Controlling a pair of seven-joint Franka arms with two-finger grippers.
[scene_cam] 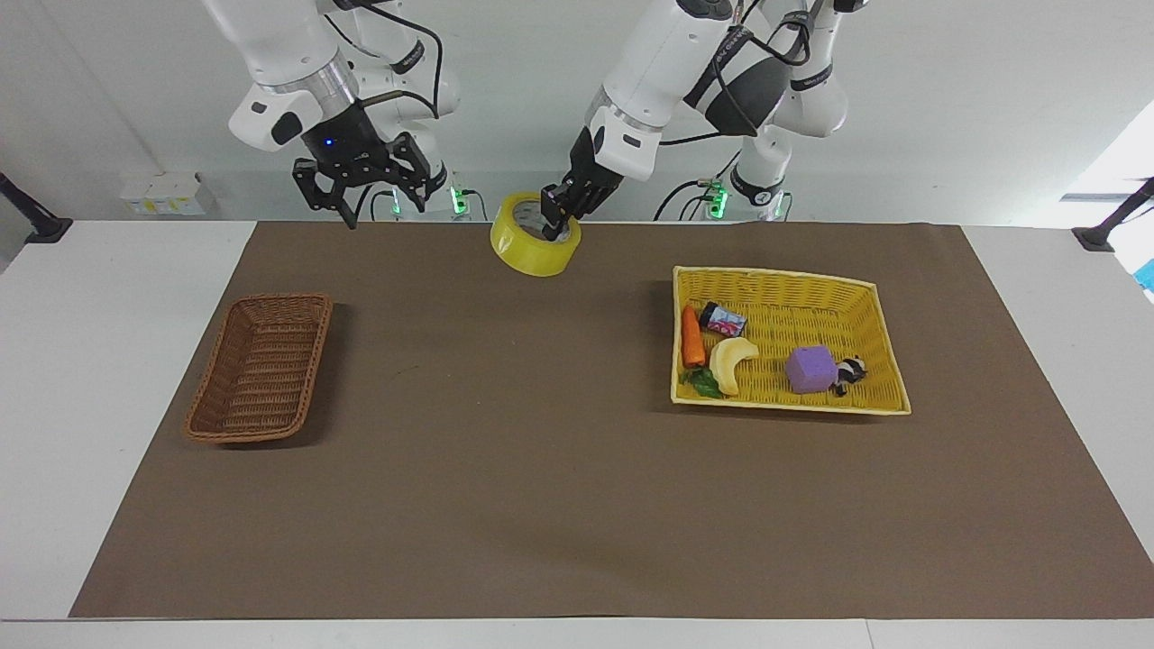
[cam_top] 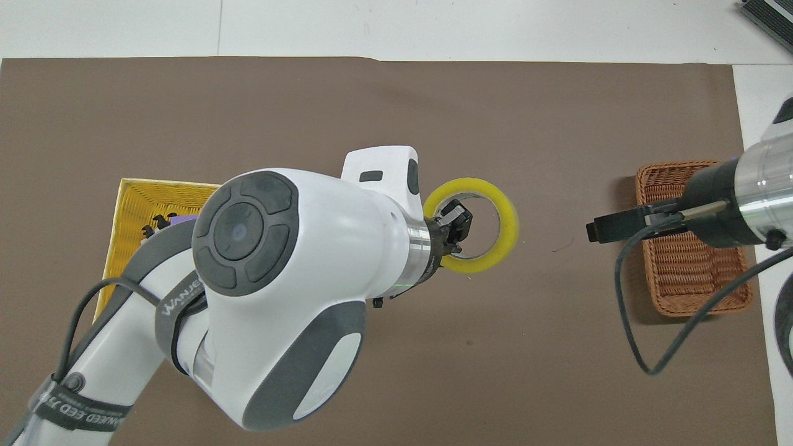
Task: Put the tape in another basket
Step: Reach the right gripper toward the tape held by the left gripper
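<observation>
While the left gripper (scene_cam: pixel 557 213) hung above the middle of the brown mat (scene_cam: pixel 541 469), its fingers were clamped on the rim of the tape (scene_cam: pixel 534 246), one inside the core, holding the roll clear of the surface. Beside it in the air, the right gripper (scene_cam: pixel 365 200) stood with its fingers spread and nothing between them. Farther from the robots, toward the right arm's end, lay the basket (scene_cam: pixel 261 368).
</observation>
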